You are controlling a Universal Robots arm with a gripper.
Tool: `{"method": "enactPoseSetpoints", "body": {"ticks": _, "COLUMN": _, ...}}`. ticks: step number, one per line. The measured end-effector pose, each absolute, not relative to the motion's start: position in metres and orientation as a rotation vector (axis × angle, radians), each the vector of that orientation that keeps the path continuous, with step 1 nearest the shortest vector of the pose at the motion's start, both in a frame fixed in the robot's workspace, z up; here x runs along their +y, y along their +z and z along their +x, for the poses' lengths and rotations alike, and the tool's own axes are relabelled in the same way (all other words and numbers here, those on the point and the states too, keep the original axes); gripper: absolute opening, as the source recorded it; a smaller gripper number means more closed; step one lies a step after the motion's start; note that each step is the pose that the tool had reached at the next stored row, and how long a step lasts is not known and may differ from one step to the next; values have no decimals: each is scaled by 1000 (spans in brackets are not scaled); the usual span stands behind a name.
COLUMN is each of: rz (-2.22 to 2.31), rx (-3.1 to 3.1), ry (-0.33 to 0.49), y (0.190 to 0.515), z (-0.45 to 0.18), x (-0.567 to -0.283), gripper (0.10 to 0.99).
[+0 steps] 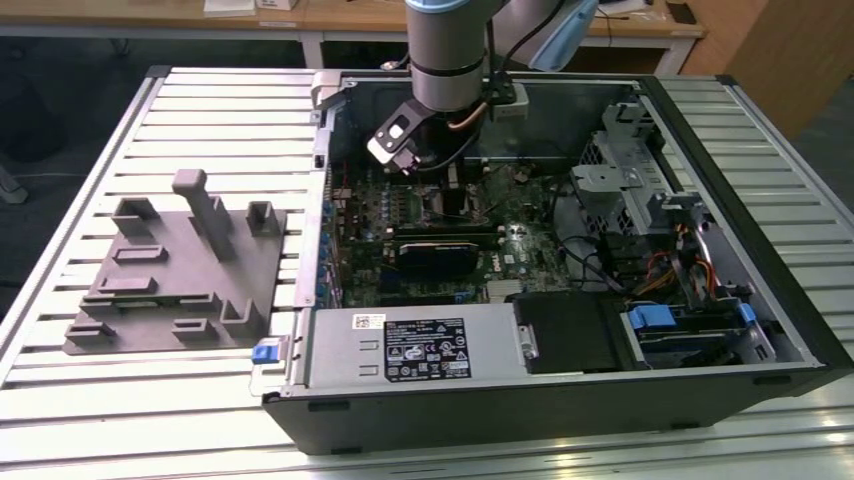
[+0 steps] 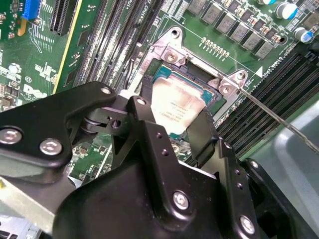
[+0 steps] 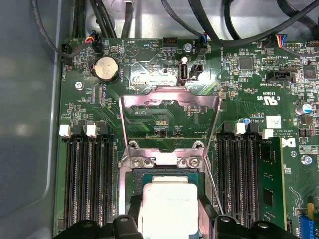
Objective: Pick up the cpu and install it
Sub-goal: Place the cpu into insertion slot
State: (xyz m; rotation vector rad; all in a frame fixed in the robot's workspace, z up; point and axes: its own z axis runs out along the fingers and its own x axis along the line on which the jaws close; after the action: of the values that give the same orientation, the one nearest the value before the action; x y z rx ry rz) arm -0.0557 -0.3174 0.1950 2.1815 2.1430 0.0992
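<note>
Arm (image 1: 447, 40): grey cylinder, light-blue joint cap (image 1: 567, 35).
Wrist box (image 1: 396, 138): white and black, perhaps a camera.
Cable (image 1: 470, 118): orange.
Gripper (image 2: 174, 117): black linkage plates, silver screws (image 2: 180, 200).

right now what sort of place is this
Probably a robotics lab bench for computer assembly: an open computer case on a slatted metal table, a grey fixture block, and desks behind.

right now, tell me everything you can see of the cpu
The cpu is a small, flat, square chip with a silvery-white metal top bearing faint print and a thin darker rim. It lies flat over the open socket of the green motherboard, whose metal load plate stands raised. The gripper is shut on it, with its black fingers against two opposite edges. I cannot tell whether it is fully seated.
</note>
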Motion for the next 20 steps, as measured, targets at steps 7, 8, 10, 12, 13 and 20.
{"method": "enactPoseSetpoints", "body": {"ticks": 7, "rz": 2184, "rx": 2145, "ry": 105, "y": 196, "z": -56, "x": -317, "gripper": 529}}
{"method": "enactPoseSetpoints", "body": {"ticks": 8, "rz": 2184, "rx": 2145, "ry": 106, "y": 196, "z": -56, "x": -317, "gripper": 529}}
{"method": "enactPoseSetpoints", "body": {"ticks": 10, "rz": 2186, "rx": 2147, "ry": 110, "y": 196, "z": -56, "x": -317, "gripper": 529}}
{"method": "enactPoseSetpoints", "body": {"ticks": 12, "rz": 2189, "rx": 2149, "ry": 114, "y": 196, "z": -56, "x": -317, "gripper": 529}}
{"method": "enactPoseSetpoints", "body": {"ticks": 13, "rz": 2189, "rx": 2149, "ry": 115, "y": 195, "z": -56, "x": -317, "gripper": 529}}
{"method": "enactPoseSetpoints", "body": {"ticks": 20, "rz": 2190, "rx": 2150, "ry": 117, "y": 194, "z": -56, "x": -318, "gripper": 529}}
